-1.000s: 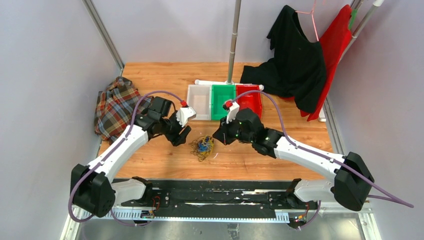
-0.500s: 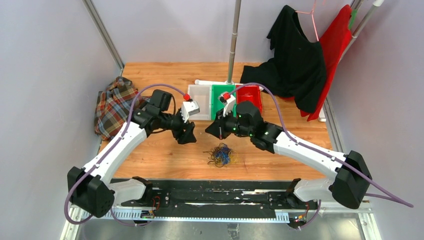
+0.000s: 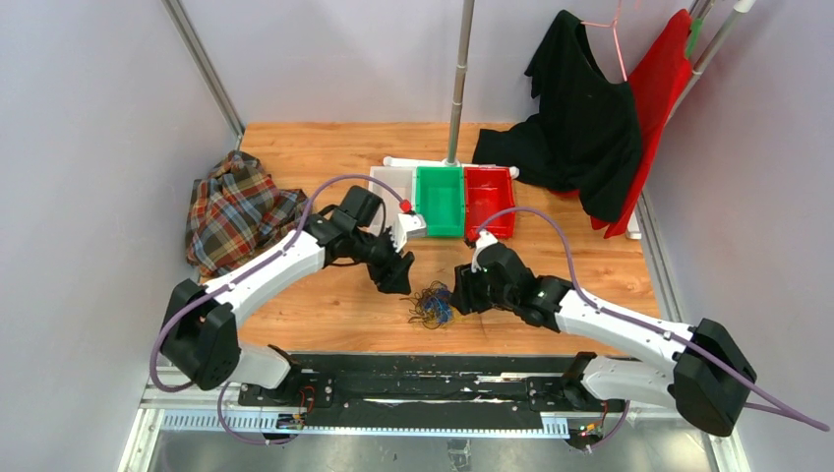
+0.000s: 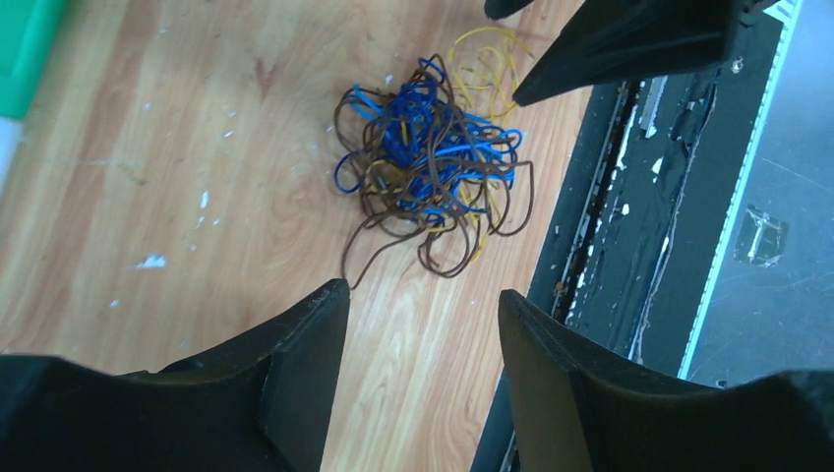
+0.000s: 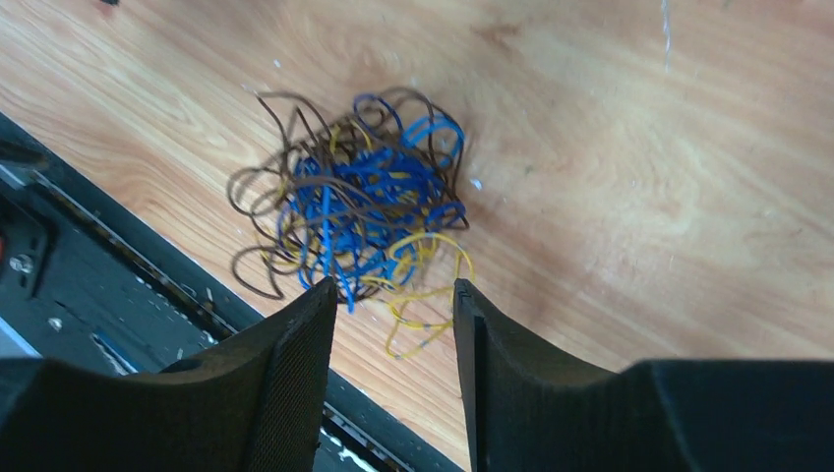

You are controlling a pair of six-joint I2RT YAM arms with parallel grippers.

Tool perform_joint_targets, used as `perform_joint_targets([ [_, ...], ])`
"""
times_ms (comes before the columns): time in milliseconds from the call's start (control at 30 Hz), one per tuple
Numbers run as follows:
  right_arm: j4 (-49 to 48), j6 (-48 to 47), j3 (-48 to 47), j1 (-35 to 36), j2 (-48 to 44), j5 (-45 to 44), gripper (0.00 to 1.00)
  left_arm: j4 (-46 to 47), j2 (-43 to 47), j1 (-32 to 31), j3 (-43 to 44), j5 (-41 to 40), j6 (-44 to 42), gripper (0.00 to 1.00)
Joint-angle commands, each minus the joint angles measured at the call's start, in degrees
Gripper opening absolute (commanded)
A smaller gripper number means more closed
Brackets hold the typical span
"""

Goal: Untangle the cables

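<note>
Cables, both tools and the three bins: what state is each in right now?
cables: one tangled clump, lying loose, not gripped.
left tool: open, empty, just short of the clump.
right tool: open, empty, at the clump's edge.
green bin: upright, looks empty.
red bin: upright, looks empty.
white bin: upright, partly hidden, contents unclear.
plaid cloth: crumpled.

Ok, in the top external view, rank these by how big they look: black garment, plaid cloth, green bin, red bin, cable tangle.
1. black garment
2. plaid cloth
3. green bin and red bin, which look about alike, so they are not ranked apart
4. cables, the smallest
</note>
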State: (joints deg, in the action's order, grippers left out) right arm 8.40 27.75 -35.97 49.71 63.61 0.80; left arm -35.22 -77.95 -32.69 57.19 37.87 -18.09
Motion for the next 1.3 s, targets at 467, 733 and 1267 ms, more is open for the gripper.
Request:
perform_joint_targets([
  [467, -12.9, 0.0, -4.2, -1.5, 16.1, 10.8, 0.12, 11.6, -17.9, -5.1, 2.1, 2.0, 2.9, 0.61],
  [733, -13.6, 0.9, 0.2, -4.1, 13.6, 8.2, 0.01, 11.8, -13.3, -4.2, -2.7, -3.5, 0.6, 0.17],
  [1267, -10.1, 2.7, 5.3, -7.6, 2.5, -1.1, 0.01, -1.5, 5.8, 8.3, -4.8, -13.3, -6.7, 0.01],
])
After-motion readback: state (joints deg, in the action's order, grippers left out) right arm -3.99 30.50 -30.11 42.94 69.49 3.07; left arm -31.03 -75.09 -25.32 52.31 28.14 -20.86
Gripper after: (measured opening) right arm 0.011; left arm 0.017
